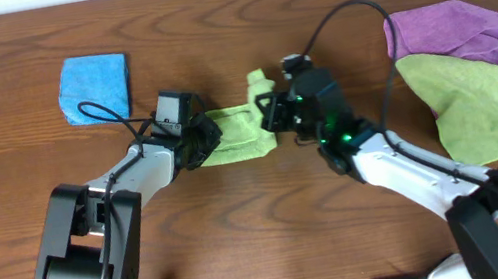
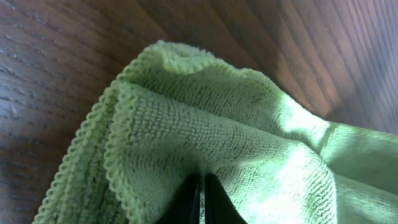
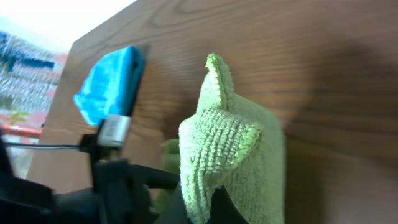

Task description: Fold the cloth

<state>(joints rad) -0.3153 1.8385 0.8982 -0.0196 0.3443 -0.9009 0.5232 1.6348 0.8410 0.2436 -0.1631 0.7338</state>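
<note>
Lime-green cloth (image 2: 249,149) bunched, left end effector (image 2: 202,190) and right end effector (image 1: 268,116) clamped on it; dark wood-grain table (image 1: 277,246).

The cloth (image 2: 249,143) (left wrist) is cropped below.

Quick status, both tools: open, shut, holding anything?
Left tool: shut, pinching the green cloth.
Right tool: shut on the same green cloth, at its other end.
</note>
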